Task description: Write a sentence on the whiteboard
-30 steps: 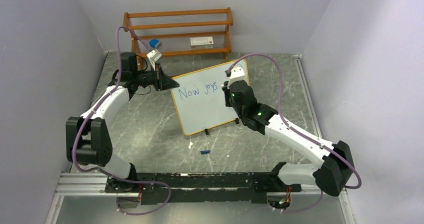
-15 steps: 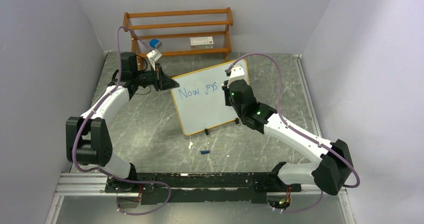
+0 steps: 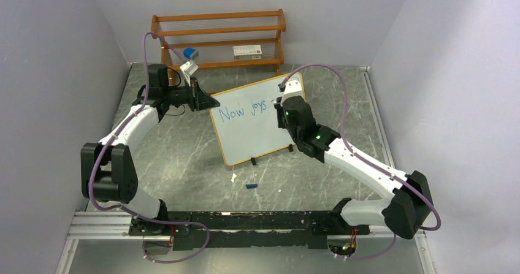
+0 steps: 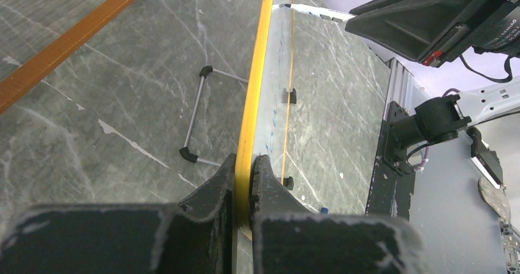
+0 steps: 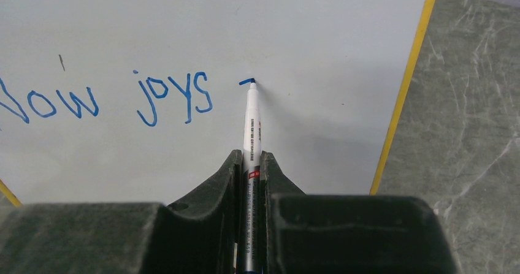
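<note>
Top external view: where is the whiteboard [image 3: 254, 133] placed?
— It is stood tilted on the grey counter [image 3: 184, 157], between the two arms and in front of the wooden shelf rack [image 3: 217, 38].

How is it held?
— In the left wrist view, its yellow-orange edge is clamped between the left fingers [image 4: 211, 197], which are closed narrowly onto the frame.

And the right fingers [image 5: 214, 191]?
— They are closed on a marker [image 5: 251, 121], as seen in the right wrist view. Its blue tip is pressed against the board.

What can be read of the sentence [image 5: 149, 105]?
— "Now joys" is written in blue across the upper part of the board. A short blue dash is seen just to the right of "joys", and the marker tip is set at its right end.

Is anything else seen on the counter?
— A small blue piece [image 3: 250, 186] is seen lying just in front of the board's feet; what it is cannot be told.
</note>
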Controlling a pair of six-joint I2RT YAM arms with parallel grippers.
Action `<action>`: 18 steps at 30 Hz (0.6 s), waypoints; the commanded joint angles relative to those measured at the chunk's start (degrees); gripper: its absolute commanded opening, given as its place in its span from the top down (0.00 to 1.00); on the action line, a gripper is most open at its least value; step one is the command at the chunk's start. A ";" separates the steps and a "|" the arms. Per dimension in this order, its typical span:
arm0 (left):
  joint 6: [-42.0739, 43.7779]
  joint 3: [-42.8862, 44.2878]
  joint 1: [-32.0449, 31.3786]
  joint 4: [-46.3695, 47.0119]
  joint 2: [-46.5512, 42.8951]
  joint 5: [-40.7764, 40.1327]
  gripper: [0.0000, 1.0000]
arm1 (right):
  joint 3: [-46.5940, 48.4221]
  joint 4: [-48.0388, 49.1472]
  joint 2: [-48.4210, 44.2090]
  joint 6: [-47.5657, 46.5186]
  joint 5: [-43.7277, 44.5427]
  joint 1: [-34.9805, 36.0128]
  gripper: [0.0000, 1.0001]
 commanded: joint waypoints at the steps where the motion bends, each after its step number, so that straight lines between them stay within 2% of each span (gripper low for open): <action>1: 9.04 -2.52 -2.33 -6.34 3.29 -9.17 0.95 | -0.74 1.04 0.08 -0.45 1.61 -1.23 1.00; 18: 9.00 -2.47 -2.35 -6.38 3.38 -9.38 0.95 | -0.50 0.07 -2.44 -0.85 -2.33 -1.56 1.00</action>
